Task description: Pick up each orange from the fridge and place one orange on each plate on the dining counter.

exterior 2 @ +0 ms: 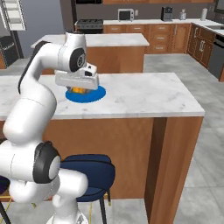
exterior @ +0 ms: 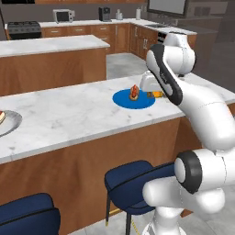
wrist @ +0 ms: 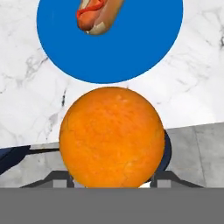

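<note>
A bright orange (wrist: 111,138) sits between my gripper's (wrist: 113,177) fingers, which are shut on it. It hangs just over the near edge of the dining counter (exterior: 69,114), short of the blue plate (wrist: 131,48). That plate (exterior: 126,100) bears a small reddish hot dog (exterior: 134,92). From the right base view, the orange (exterior 2: 78,90) peeks out under the white hand (exterior 2: 78,81) above the plate (exterior 2: 95,94). A pale grey-white plate (exterior: 11,123) lies at the counter's far left. White shelves (exterior 2: 11,15) at the back left look like the fridge's open interior.
Dark blue stools (exterior: 133,179) (exterior: 27,215) stand under the counter's near side. A second wooden counter (exterior: 50,59) runs behind it. Cabinets with a microwave (exterior: 63,16) and stove (exterior: 24,28) line the back wall. Grey floor (exterior 2: 192,65) opens to the right.
</note>
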